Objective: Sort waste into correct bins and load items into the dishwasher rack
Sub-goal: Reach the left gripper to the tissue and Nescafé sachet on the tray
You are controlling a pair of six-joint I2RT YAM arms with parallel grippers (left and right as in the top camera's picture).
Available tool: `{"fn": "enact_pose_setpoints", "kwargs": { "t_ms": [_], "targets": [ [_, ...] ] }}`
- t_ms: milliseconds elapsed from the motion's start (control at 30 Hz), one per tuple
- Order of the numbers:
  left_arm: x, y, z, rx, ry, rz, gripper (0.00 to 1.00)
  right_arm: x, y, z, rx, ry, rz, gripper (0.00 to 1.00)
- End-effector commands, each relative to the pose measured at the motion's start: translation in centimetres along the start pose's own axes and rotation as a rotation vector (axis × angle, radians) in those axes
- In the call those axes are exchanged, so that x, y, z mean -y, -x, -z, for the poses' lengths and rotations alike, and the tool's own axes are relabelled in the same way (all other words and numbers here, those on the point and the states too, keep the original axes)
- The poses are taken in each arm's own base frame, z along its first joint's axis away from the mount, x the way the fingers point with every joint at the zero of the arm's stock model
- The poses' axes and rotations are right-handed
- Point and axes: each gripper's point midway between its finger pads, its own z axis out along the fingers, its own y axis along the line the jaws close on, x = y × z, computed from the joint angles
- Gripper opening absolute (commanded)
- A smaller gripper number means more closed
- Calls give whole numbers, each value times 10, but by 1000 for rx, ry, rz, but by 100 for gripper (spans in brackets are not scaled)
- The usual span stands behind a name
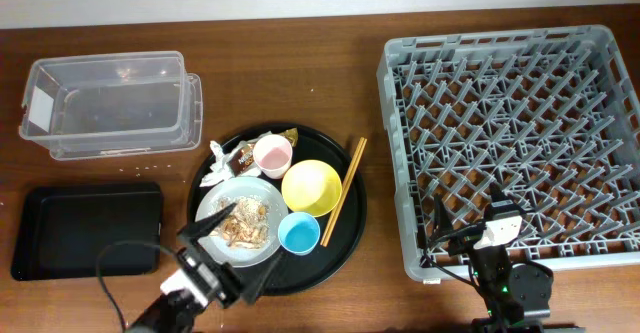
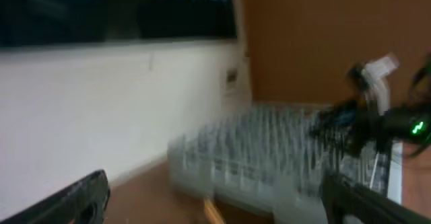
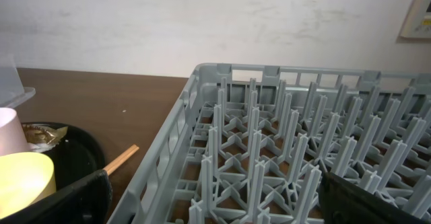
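Note:
On a round black tray [image 1: 345, 243] lie the items and the waste. There is a pink cup [image 1: 272, 156], a yellow bowl [image 1: 311, 187], a light-blue cup [image 1: 299, 233] and wooden chopsticks [image 1: 348, 178]. A grey-white plate [image 1: 222, 201] holds flaky food scraps [image 1: 243, 225]. A crumpled napkin [image 1: 215, 169] and a brown wrapper [image 1: 240, 155] lie beside it. My left gripper [image 1: 228, 255] hangs open over the plate's near edge, holding nothing. My right gripper [image 1: 468, 211] is open above the near-left corner of the grey dishwasher rack [image 1: 515, 123]. The right wrist view shows the rack [image 3: 283, 150], bowl [image 3: 23, 180], pink cup [image 3: 10, 130] and chopsticks [image 3: 121, 158].
A clear plastic box [image 1: 110, 103] stands at the back left, with a shallow black rectangular tray [image 1: 85, 231] in front of it. The left wrist view is blurred; it shows the rack [image 2: 269, 163], the right arm [image 2: 377, 120] and a white wall behind.

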Motion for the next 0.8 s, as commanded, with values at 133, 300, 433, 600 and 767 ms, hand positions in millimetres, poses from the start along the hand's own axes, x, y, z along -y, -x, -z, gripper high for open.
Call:
{"fn": "enact_pose_setpoints", "kwargs": {
  "t_ms": [133,300,433,600,767],
  "targets": [
    [-5,11,-5,-62,21,173,99,3,-3,0,-3,-12,-5,99],
    [-43,6,-10,-325,193,193,99,3,-3,0,-3,-12,-5,99],
    [-67,-1,-15,-632,233,257,99,3,-3,0,-3,-12,-5,99],
    [-51,-15,-39,-709,14,509,99,3,-3,0,-3,-12,-5,99],
    [-58,-57,-38,-834,30,666,99,3,-3,0,-3,-12,-5,99]
  ]
}}
